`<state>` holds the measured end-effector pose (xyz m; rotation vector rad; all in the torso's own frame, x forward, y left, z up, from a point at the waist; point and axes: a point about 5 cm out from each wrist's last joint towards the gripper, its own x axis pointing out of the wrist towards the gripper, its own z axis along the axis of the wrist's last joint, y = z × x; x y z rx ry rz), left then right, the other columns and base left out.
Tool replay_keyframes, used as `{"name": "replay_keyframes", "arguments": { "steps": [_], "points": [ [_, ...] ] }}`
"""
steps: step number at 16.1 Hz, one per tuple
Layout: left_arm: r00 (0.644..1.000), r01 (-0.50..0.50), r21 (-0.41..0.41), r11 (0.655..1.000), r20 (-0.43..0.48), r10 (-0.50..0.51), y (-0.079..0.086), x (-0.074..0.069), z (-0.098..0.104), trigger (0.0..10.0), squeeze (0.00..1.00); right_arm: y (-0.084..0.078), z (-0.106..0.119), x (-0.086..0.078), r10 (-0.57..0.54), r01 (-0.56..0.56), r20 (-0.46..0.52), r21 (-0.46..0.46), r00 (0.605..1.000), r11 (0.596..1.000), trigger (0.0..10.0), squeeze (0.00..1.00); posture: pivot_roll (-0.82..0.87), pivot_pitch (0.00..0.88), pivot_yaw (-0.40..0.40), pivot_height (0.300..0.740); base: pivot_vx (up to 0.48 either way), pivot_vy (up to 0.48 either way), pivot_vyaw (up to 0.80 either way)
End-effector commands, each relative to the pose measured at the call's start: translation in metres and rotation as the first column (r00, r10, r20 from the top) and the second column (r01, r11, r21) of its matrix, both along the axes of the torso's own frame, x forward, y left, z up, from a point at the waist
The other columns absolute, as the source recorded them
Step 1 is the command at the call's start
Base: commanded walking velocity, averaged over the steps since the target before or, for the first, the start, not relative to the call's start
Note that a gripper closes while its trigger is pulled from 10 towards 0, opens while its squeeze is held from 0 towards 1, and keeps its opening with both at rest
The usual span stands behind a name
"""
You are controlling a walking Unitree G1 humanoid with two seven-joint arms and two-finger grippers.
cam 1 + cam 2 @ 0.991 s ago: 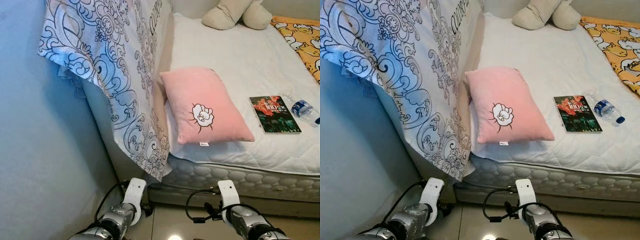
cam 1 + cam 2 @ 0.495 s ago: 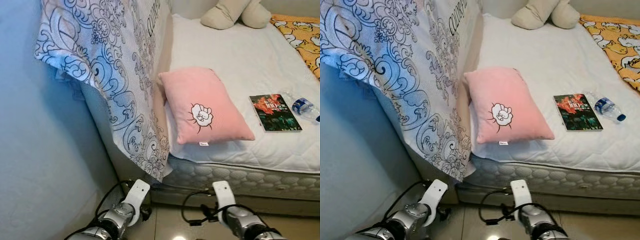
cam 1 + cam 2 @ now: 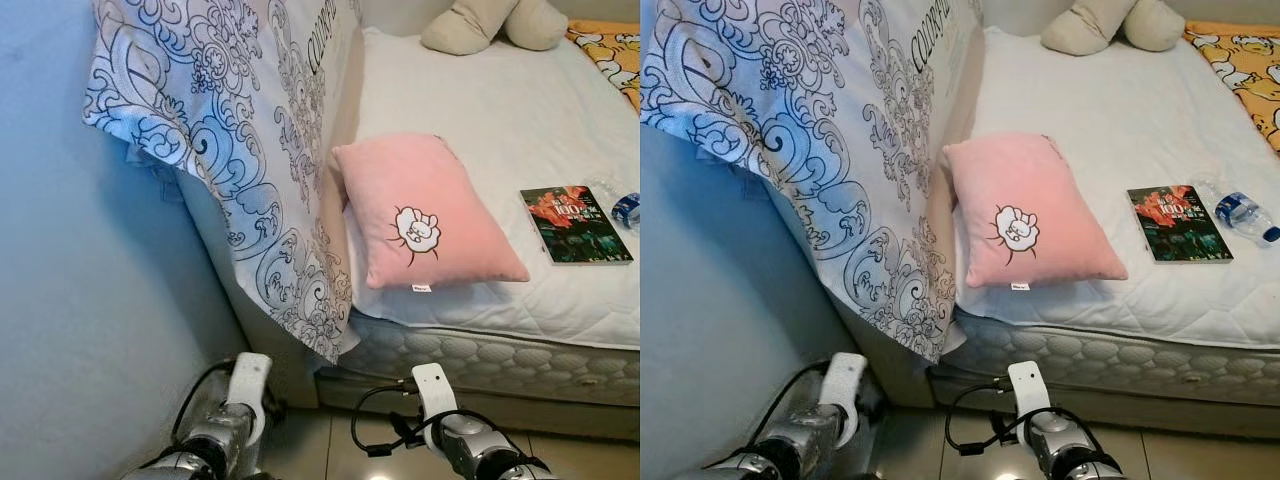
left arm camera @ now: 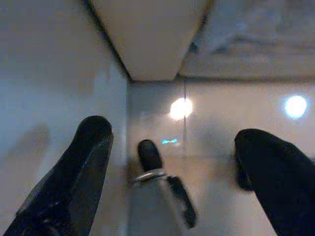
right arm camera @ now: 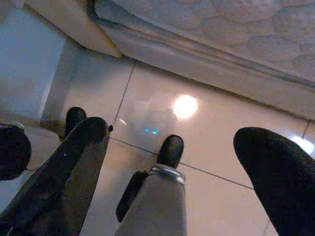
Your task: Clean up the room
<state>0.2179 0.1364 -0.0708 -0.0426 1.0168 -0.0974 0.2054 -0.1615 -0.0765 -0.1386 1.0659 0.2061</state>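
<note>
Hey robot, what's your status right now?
Both grippers open, low above the tiled floor. Pink square pillow, paperback book, plastic water bottle on bed. Nothing blocking.

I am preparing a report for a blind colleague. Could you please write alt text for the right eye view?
A pink pillow lies near the edge of a white bed, with a book and a water bottle to its right. A patterned sheet hangs at the left, and both arms hang low over the floor.

Both arms hang low; left gripper (image 4: 172, 147) and right gripper (image 5: 172, 147) spread wide, empty
</note>
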Motion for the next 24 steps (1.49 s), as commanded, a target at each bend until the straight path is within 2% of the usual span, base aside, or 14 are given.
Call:
{"name": "replay_keyframes", "arguments": {
  "steps": [1, 2, 5, 8, 10, 11, 13, 16, 18, 20, 21, 22, 24],
  "points": [
    [1.0, 0.008, 0.013, 1.0, -0.008, -0.008, -0.004, -0.004, -0.003, 10.0, 1.0, -0.001, 0.001, 0.002, 0.026, -0.025, 0.001, -0.009, 1.0, 1.0, 10.0, 1.0, -0.05, 0.0, 0.035, 0.74, 0.0, 0.0, 0.0],
    [0.999, 0.04, 0.028, 0.999, -0.014, -0.039, -0.005, -0.008, -0.004, 10.0, 1.0, 0.0, 0.001, 0.002, 0.053, -0.053, -0.002, -0.014, 0.999, 0.999, 10.0, 1.0, -0.03, 0.0, 0.024, 0.74, 0.0, 0.0, 0.0],
    [1.0, 0.026, 0.051, 0.998, -0.01, -0.025, 0.002, -0.009, -0.005, 10.0, 1.0, 0.008, 0.002, 0.003, 0.091, -0.091, -0.003, -0.002, 0.996, 0.996, 10.0, 1.0, 0.08, 0.0, 0.004, 0.74, 0.0, 0.0, 0.0],
    [0.999, -0.046, 0.042, 0.998, -0.016, 0.047, 0.006, -0.012, -0.007, 10.0, 1.0, 0.016, 0.003, 0.006, 0.189, -0.189, -0.012, -0.007, 0.982, 0.982, 10.0, 1.0, 0.15, 0.0, -0.053, 0.74, 0.0, 0.0, 0.0],
    [0.995, -0.097, 0.024, 0.995, -0.019, 0.098, 0.006, -0.012, -0.007, 10.0, 1.0, 0.017, 0.005, 0.009, 0.208, -0.208, -0.005, -0.02, 0.978, 0.978, 10.0, 1.0, 0.16, 0.0, -0.086, 0.74, 0.0, 0.0, 0.0],
    [0.996, -0.093, 0.039, 0.995, -0.01, 0.093, 0.02, -0.006, -0.003, 10.0, 1.0, 0.018, 0.006, 0.01, 0.227, -0.227, -0.001, -0.025, 0.974, 0.974, 10.0, 1.0, 0.16, 0.0, -0.093, 0.74, 0.0, 0.0, 0.0],
    [0.998, -0.056, 0.064, 0.996, 0.009, 0.056, 0.032, 0.005, 0.004, 10.0, 1.0, 0.021, 0.006, 0.011, 0.242, -0.242, 0.009, -0.021, 0.97, 0.97, 10.0, 1.0, 0.15, 0.0, -0.088, 0.74, 0.0, 0.0, 0.0],
    [1.0, -0.019, 0.067, 0.998, 0.006, 0.019, 0.032, 0.006, 0.004, 10.0, 1.0, 0.024, 0.005, 0.009, 0.198, -0.198, 0.014, 0.01, 0.98, 0.98, 10.0, 1.0, 0.14, 0.0, -0.079, 0.74, 0.0, 0.0, 0.0],
    [0.999, 0.035, 0.11, 0.993, 0.025, -0.038, 0.036, 0.015, 0.01, 10.0, 1.0, 0.029, 0.004, 0.007, 0.18, -0.18, 0.014, 0.029, 0.984, 0.983, 10.0, 1.0, 0.12, 0.0, -0.076, 0.74, 0.0, 0.0, 0.0],
    [0.999, 0.018, 0.105, 0.994, 0.03, -0.021, 0.038, 0.017, 0.012, 10.0, 1.0, 0.031, 0.003, 0.006, 0.178, -0.178, 0.012, 0.033, 0.984, 0.983, 10.0, 1.0, 0.11, 0.003, -0.079, 0.74, 0.0, 0.0, 0.0],
    [0.999, 0.003, 0.088, 0.996, 0.036, -0.007, 0.036, 0.02, 0.014, 10.0, 0.71, 0.033, 0.002, 0.004, 0.16, -0.159, 0.002, 0.048, 0.987, 0.986, 10.0, 1.0, 0.12, 0.016, -0.091, 0.74, 0.0, 0.0, 0.0],
    [0.999, 0.007, 0.085, 0.996, 0.036, -0.01, 0.034, 0.021, 0.015, 10.0, 0.0, 0.035, 0.001, 0.002, 0.141, -0.14, -0.009, 0.068, 0.99, 0.988, 10.0, 1.0, 0.12, 0.017, -0.093, 0.74, 0.0, 0.0, 0.0],
    [1.0, 0.025, 0.084, 0.996, -0.012, -0.024, 0.036, -0.006, -0.002, 10.0, 0.0, 0.033, 0.001, 0.002, 0.137, -0.136, -0.009, 0.065, 0.991, 0.989, 10.0, 1.0, 0.1, 0.014, -0.087, 0.74, 0.0, 0.0, 0.0]
  ]
}}
